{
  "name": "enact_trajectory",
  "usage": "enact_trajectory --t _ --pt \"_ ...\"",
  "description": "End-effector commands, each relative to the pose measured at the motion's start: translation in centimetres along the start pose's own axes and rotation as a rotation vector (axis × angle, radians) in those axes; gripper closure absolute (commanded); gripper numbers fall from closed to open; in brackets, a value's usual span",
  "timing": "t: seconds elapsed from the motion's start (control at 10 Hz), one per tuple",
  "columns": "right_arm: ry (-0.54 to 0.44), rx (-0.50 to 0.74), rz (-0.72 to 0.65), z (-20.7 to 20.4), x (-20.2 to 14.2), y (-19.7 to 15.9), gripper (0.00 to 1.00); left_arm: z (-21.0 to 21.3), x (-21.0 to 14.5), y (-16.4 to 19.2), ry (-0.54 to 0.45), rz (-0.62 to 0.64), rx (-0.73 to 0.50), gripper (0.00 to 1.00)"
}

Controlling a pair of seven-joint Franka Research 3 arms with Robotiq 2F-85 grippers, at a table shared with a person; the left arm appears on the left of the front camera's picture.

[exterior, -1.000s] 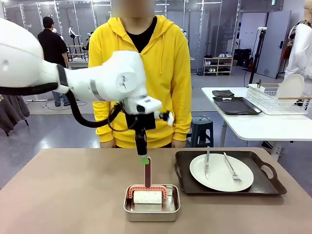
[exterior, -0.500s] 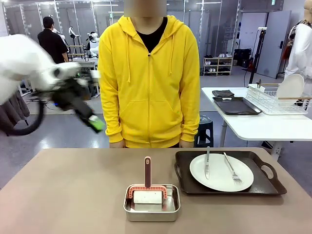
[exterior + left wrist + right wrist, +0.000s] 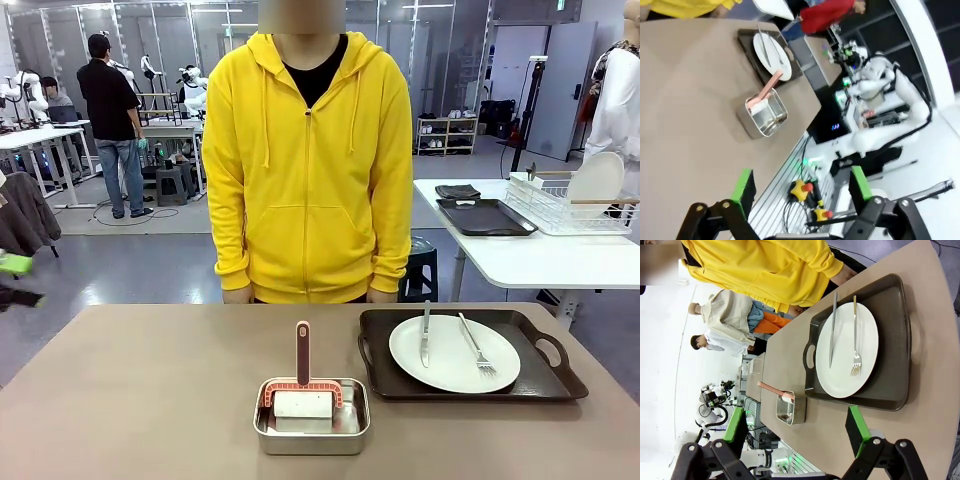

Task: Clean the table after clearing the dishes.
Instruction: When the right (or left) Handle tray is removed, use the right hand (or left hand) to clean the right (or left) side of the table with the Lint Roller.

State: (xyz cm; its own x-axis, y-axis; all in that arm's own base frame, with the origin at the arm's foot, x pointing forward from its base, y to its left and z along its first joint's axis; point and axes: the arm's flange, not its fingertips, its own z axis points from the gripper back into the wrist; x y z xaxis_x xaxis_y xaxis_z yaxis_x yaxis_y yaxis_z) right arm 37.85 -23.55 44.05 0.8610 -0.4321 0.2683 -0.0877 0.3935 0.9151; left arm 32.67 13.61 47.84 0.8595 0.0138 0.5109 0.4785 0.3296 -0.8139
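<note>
The wide matte tan-brown table (image 3: pixel 150 400) carried a black rectangular handled tray (image 3: pixel 380 380) on its right half, close to the far edge. On the tray lay a round white plate (image 3: pixel 447 352). A silver knife (image 3: pixel 425 335) and a silver fork (image 3: pixel 474 347) rested side by side on the plate, apart from each other, their handles toward the far edge. Just left of the tray, at the middle of the near edge, stood a small rectangular steel pan (image 3: pixel 310 440). A white roller with a pink handle (image 3: pixel 303 352) sat in the pan, its handle rising over the pan's far rim. The pan and the tray did not touch.

A person in a yellow hooded jacket (image 3: pixel 310 170) stood at the far edge, both hands hanging down just behind it.

The left gripper (image 3: pixel 802 187) hung in the air off the table, its green-padded fingers spread wide with nothing between them. The right gripper (image 3: pixel 796 426) was likewise spread and empty, held high and well apart from the tray it looked down on.
</note>
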Motion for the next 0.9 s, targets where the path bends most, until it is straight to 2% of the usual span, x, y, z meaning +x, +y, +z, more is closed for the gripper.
enact_trajectory --t 0.0,0.1,0.2,0.3,0.5,0.8 --pt "-0.001 0.003 0.005 0.0 -0.1 0.2 0.00 2.7 -2.5 1.0 -0.151 0.042 -0.015 0.05" --pt "-0.001 0.003 0.005 0.0 -0.1 0.2 0.00 4.2 -4.4 1.9 -0.219 0.092 -0.023 0.05" --pt "-0.001 0.003 0.005 0.0 -0.1 0.2 0.00 5.1 -5.8 2.6 -0.243 0.162 -0.002 0.05" --pt "-0.001 0.003 0.005 0.0 -0.1 0.2 0.00 5.6 -6.4 3.0 -0.262 0.171 0.010 0.05" --pt "-0.001 0.003 0.005 0.0 -0.1 0.2 0.00 5.9 -6.3 3.5 -0.259 0.178 0.054 0.05" --pt "-0.001 0.003 0.005 0.0 -0.1 0.2 0.00 6.3 -7.2 3.5 -0.238 0.170 0.024 0.05"
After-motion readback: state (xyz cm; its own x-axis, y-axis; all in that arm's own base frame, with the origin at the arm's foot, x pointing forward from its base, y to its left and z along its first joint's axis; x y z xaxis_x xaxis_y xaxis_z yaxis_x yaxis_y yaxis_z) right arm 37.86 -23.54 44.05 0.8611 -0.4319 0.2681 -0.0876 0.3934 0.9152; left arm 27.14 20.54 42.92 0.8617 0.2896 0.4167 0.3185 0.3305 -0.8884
